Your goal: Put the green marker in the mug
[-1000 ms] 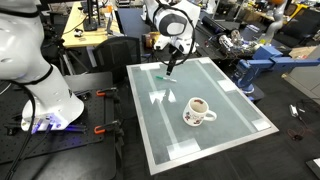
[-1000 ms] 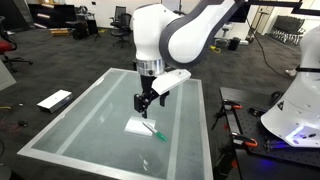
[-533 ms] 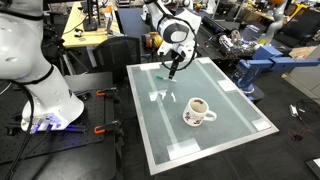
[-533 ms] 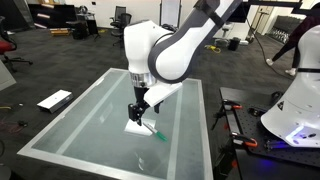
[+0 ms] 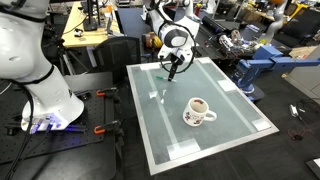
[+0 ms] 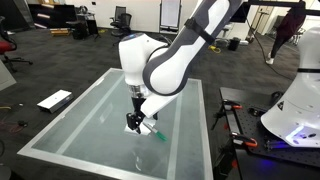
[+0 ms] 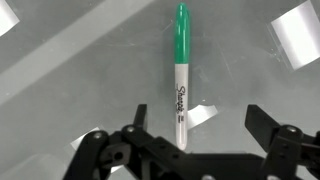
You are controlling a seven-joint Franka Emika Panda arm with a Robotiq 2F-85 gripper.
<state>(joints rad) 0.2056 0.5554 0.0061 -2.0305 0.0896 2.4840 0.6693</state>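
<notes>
1. While the gripper [image 7: 197,122] hung low over the frosted glass table [image 5: 240,115], its fingers [image 7: 140,115] stood wide apart and held nothing.
2. The green marker [image 7: 180,75] (a Sharpie, its green cap pointing away from the wrist) lay flat on the table. Its pale barrel end reached in between the fingers, untouched as far as the wrist view showed.
3. The white mug [image 5: 198,110] stood upright on the same table, well apart from the marker.

The green marker [image 7: 180,75], green-capped and pale-barrelled, lies flat, well apart from the upright white mug [image 5: 198,111]
</notes>
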